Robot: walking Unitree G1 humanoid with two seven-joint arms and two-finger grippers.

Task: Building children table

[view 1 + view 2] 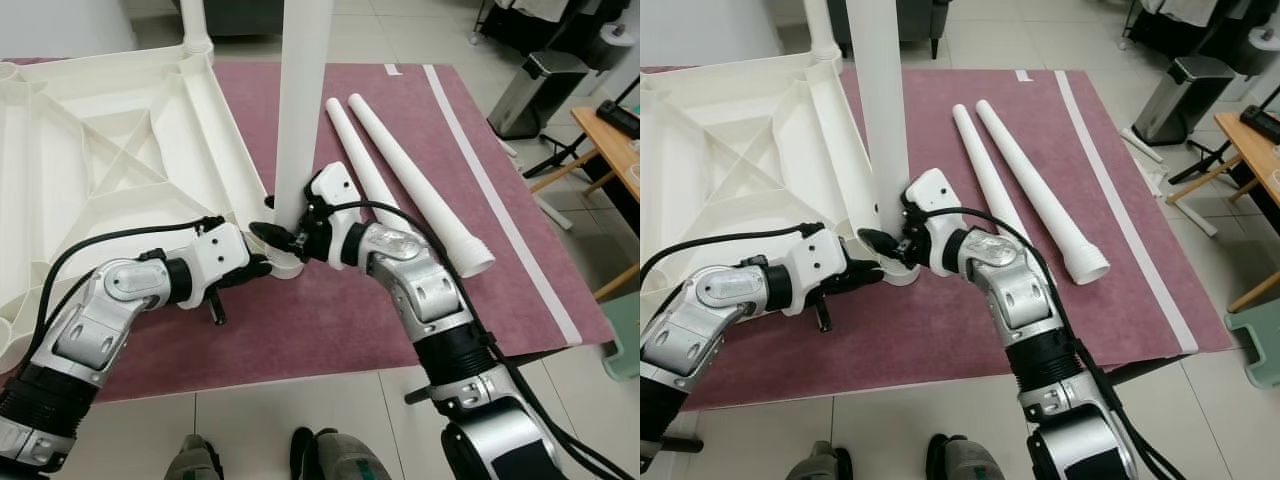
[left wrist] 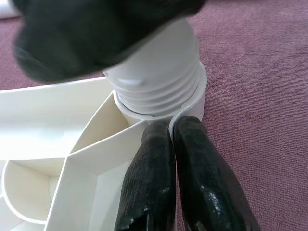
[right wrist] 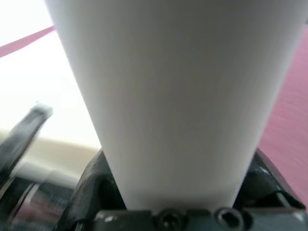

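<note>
In from the rug's (image 1: 330, 330) near edge, the left gripper (image 1: 262, 266) is pressed, fingers together, against the tabletop's (image 1: 110, 150) corner socket. The upright leg (image 1: 300, 110) is clamped low by the right gripper (image 1: 272, 233). Stiff, light, smooth plastic is judged; gripping near the thread suits. Two legs (image 1: 400, 170) lie beyond.

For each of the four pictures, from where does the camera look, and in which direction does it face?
Left eye view: on the head, facing down at the upturned white tabletop on a maroon rug; both arms show.
Right eye view: same head, same scene; two loose legs lie on the rug.
Left wrist view: along the shut left gripper at the corner socket.
Right wrist view: close against the upright leg, right gripper clasping it.
Shared: all four show the upright leg; both wrist views face it.
</note>
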